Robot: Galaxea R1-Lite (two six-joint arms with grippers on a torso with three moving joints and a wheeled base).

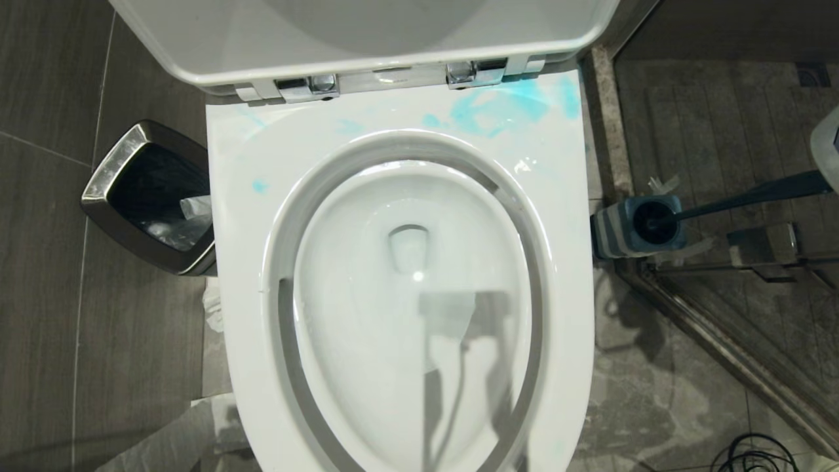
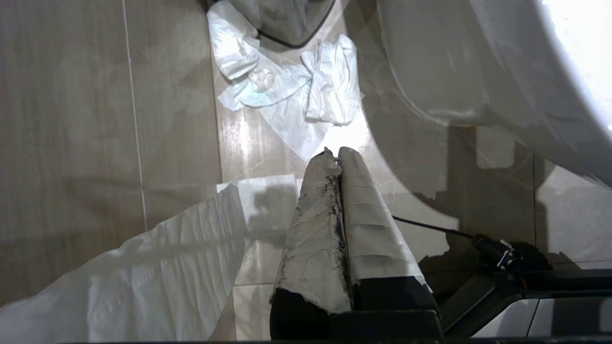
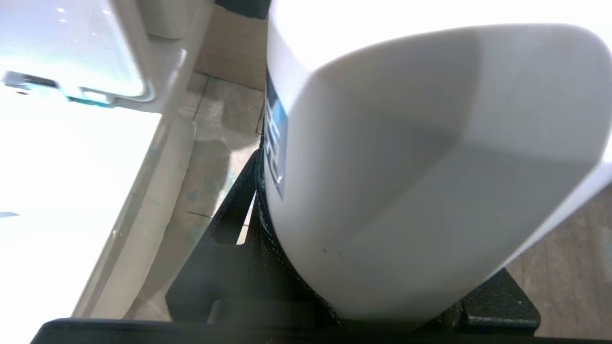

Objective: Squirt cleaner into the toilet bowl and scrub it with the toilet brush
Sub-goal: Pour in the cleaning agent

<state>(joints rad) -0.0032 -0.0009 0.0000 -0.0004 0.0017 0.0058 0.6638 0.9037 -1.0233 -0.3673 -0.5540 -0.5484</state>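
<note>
The white toilet bowl (image 1: 242, 262) fills the middle of the head view, with its lid raised. Turquoise cleaner (image 1: 498, 108) is smeared on the back of the rim, with a small spot (image 1: 259, 187) on the left. The toilet brush (image 1: 754, 195) stands to the right with its head in the blue-grey stand (image 1: 616, 229). My right gripper (image 3: 368, 258) is shut on a white bottle (image 3: 430, 143) with a blue label, beside the bowl's right side. The bottle's edge (image 1: 827, 147) shows at the far right. My left gripper (image 2: 334, 152) hangs shut and empty over the floor.
A chrome-rimmed waste bin (image 1: 147, 196) stands left of the bowl. Tissue paper (image 2: 158, 267) lies on the floor tiles by the bowl's left front. A shower door rail (image 1: 721, 341) runs along the right, and a black cable (image 1: 754, 455) lies at the bottom right.
</note>
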